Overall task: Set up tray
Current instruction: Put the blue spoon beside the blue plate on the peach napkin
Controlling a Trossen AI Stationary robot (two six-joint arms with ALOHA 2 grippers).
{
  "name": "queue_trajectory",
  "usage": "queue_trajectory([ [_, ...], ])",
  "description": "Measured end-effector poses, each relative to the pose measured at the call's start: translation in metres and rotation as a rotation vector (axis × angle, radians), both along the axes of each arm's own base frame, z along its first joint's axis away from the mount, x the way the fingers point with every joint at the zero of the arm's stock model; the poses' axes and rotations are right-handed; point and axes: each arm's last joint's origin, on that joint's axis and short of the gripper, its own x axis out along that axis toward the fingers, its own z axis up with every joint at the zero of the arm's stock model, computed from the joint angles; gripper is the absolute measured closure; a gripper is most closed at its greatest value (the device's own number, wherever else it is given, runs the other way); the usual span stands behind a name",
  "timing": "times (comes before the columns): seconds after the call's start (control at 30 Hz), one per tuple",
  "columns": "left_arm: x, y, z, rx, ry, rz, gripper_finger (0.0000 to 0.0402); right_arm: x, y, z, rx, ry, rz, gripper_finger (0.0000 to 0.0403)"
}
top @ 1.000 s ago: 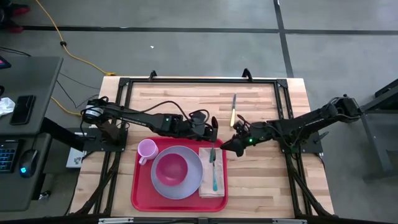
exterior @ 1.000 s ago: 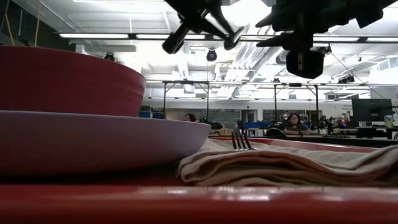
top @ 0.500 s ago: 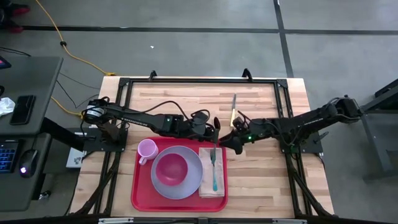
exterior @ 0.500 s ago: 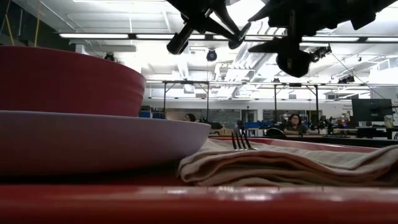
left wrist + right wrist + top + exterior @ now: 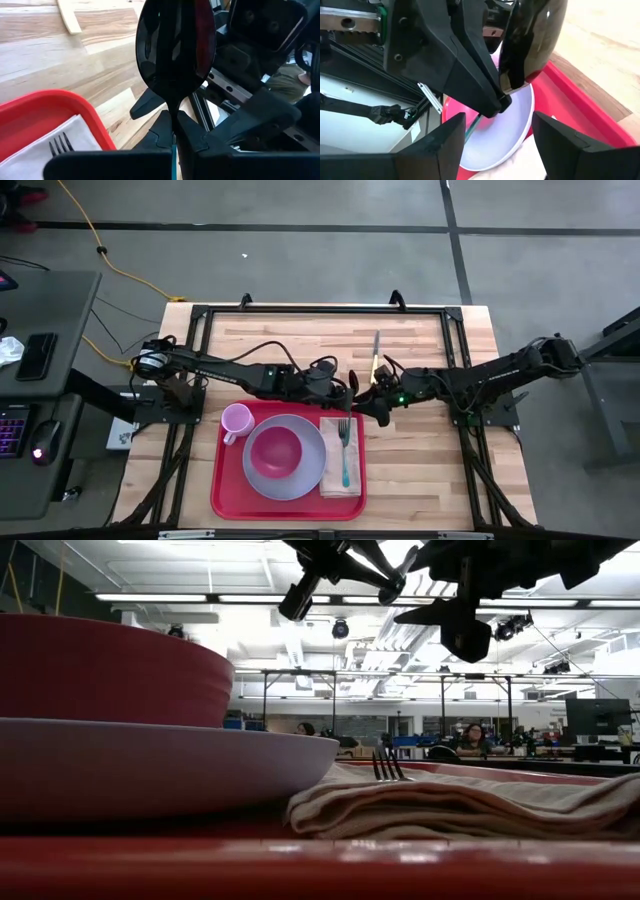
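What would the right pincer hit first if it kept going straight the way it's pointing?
Probably the spoon held in the left pincer. It sits directly ahead of the open right pincer, though depth is unclear.

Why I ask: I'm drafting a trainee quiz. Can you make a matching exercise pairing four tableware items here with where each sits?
Things:
1 fork
2 bowl
3 knife
4 spoon

Places:
A on the plate
B held in the left gripper
C on the napkin
D on the bare table beyond the tray

Pairs: 1-C, 2-A, 3-D, 4-B
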Motion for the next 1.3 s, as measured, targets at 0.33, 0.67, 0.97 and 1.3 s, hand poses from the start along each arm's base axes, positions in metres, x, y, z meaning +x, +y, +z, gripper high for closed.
queue_trajectory([
  [0.33,0.0,0.0,0.0,0.003,0.002,-0.005,0.0367,0.0,0.0,0.0,0.042,0.005,-0.019,0.0194],
  [0.67,-0.003,0.002,-0.005,0.043,0.058,0.045,0.0367,-0.004,-0.001,-0.01,0.171,0.13,-0.091,0.0194],
  [0.97,-0.007,0.01,-0.01,0.1,0.124,0.127,0.0367,-0.004,0.001,-0.01,0.201,0.121,-0.188,0.0194],
  [1.3,-0.001,0.028,-0.019,0.123,0.156,0.175,0.0367,-0.009,0.019,-0.014,0.086,0.112,-0.338,0.0194],
])
